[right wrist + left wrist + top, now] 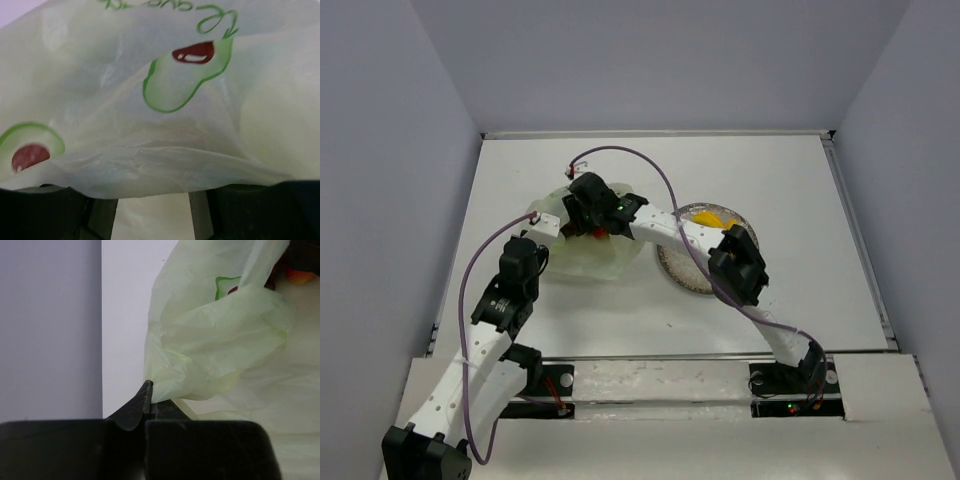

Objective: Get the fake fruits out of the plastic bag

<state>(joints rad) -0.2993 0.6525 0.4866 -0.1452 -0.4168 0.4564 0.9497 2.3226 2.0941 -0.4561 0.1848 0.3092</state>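
Observation:
The pale yellow-green plastic bag (592, 240) lies crumpled left of the plate. My left gripper (546, 222) is shut on the bag's left edge; in the left wrist view the pinch (148, 390) holds the film (215, 340) lifted. My right gripper (586, 208) reaches into the bag from the right. In the right wrist view its fingers (102, 217) stand apart, their tips hidden under a fold of the bag (160, 125); nothing shows between them. A small red fruit (601, 233) shows at the bag's mouth, and also in the left wrist view (300, 275). A yellow fruit (710, 217) lies on the plate.
The round grey speckled plate (680, 272) sits right of the bag, partly under my right arm. Raised walls border the white table on the left, back and right. A purple cable loops over the bag area.

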